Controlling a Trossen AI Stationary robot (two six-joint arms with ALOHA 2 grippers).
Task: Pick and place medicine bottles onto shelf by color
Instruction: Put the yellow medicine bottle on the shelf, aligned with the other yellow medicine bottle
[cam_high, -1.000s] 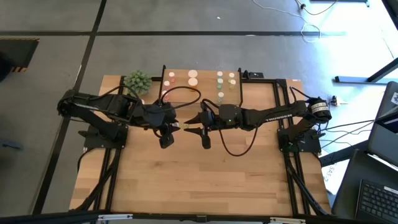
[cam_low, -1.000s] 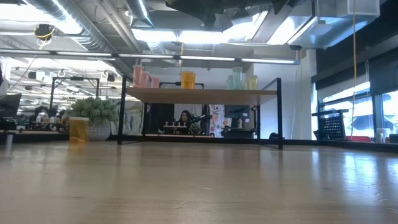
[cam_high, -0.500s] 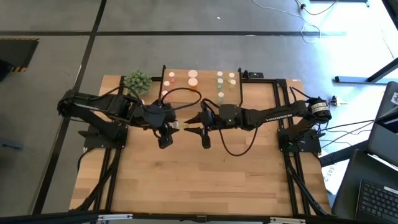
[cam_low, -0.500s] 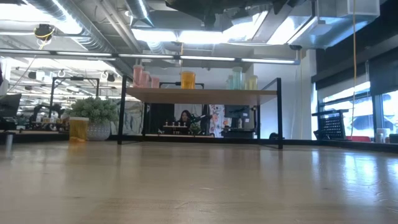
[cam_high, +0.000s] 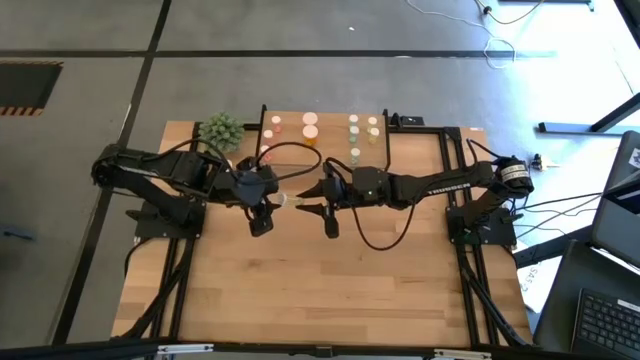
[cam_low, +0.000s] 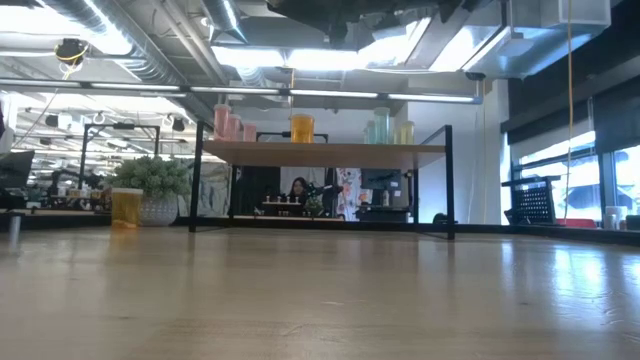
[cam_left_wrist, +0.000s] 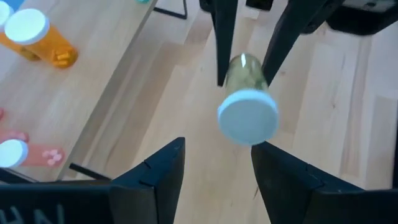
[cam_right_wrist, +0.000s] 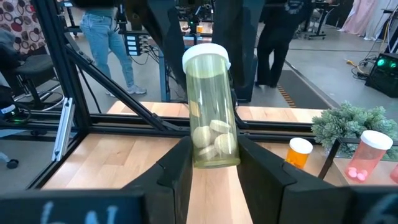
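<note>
A pale green-yellow medicine bottle (cam_right_wrist: 211, 106) with a white cap (cam_left_wrist: 247, 117) hangs level above the table's middle (cam_high: 287, 200). My right gripper (cam_right_wrist: 214, 163) is shut on it. My left gripper (cam_left_wrist: 217, 149) faces it from the table's left and is open. Its fingertips stand on either side of the cap end with a gap showing. The shelf (cam_low: 320, 152) stands at the far edge on thin black legs. It carries pink (cam_low: 232, 125), orange (cam_low: 302, 128) and pale green (cam_low: 385, 128) bottles upright on their bases. My right gripper pinches the bottle's body at its bottom end (cam_right_wrist: 214, 152) between its two fingers (cam_right_wrist: 177, 171). The fingers come level from the table's right and lie along the bottle. The bottle is lifted clear of the table, with its cap end pointing toward my left gripper.
A spiky green plant (cam_high: 221, 129) sits at the far left corner. Beside it an orange bottle (cam_low: 126, 207) stands on the table. A pink bottle (cam_right_wrist: 367, 155) also shows near the plant. A wide stretch of wooden tabletop (cam_high: 320, 290) lies toward the near edge. People stand in the room beyond.
My left gripper has opened wider, tipped a little at the wrist and drawn back slightly to the left. The bottle has kept level between the two grippers, and my right gripper has held still.
</note>
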